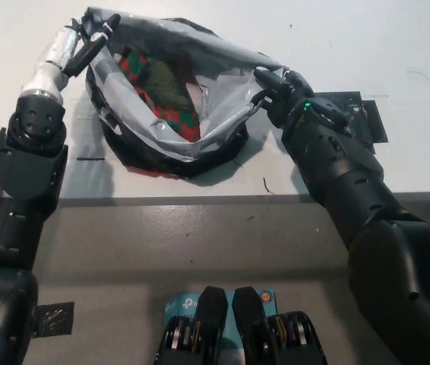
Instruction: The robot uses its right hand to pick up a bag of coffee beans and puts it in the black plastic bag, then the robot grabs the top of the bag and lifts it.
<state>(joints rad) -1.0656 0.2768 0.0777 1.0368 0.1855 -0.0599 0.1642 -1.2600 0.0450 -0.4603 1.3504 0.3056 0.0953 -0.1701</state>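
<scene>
The black plastic bag (200, 84) lies on the white table (352, 46) with its mouth open and its grey inside showing. A red-and-green bag of coffee beans (162, 91) sits inside it. My black right hand (276, 85) is shut on the bag's right rim. My white left hand (93, 34) grips the left rim at the top left, fingers closed on the plastic. The rim is stretched between both hands.
The table's front edge (200, 199) runs across the middle, with grey floor (162, 251) below. A black flat marker (363, 114) lies on the table by my right wrist. Another dark square (55, 315) lies on the floor at the lower left.
</scene>
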